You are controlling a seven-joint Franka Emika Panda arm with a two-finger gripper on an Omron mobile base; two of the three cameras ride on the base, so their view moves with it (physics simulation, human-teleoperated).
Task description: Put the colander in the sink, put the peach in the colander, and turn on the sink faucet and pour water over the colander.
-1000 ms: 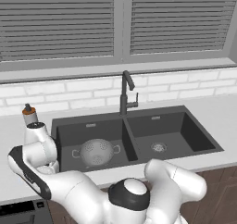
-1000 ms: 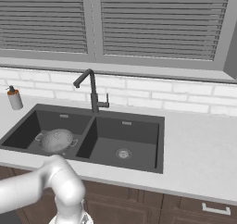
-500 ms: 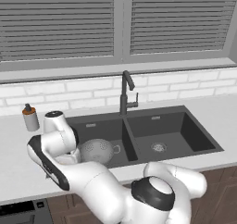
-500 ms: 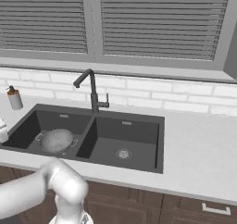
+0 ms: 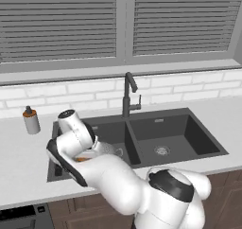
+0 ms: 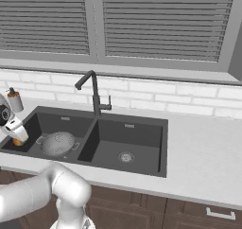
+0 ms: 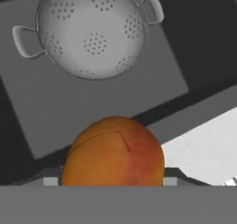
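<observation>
A: Start at the left edge of your right base view. What do you have there?

B: You have the gripper (image 6: 18, 139) at mid-left, over the left rim of the sink (image 6: 142, 169). An orange spot sits right under it: that is the peach (image 6: 18, 141).

A: Is the peach held?

B: Yes. In your hand view the peach (image 7: 112, 152) sits low centre, pressed up against the hand, with the finger tips showing on either side of it. The jaws are clamped on it.

A: And next to the right?

B: The colander (image 6: 57, 143), bowl up, on the floor of the left basin. In your hand view the colander (image 7: 90, 31) takes the upper left, both loop handles visible, apart from the peach. Pale counter (image 7: 208, 149) shows at the lower right there.

A: Further right?

B: The faucet (image 6: 94, 94) stands behind the divider, upper centre-left of the right base view, spout bent toward the left. The right basin holds a round steel drain (image 6: 125, 156).

A: Left base view, same order?

B: A grey bottle (image 5: 31, 120) with a dark cap at mid-left on the counter. Then the arm's white links, with a sliver of the peach (image 5: 81, 159) beneath them at lower left. You cannot make out the fingers there. The faucet (image 5: 128, 95) is at centre, the sink (image 5: 208, 145) below it.
</observation>
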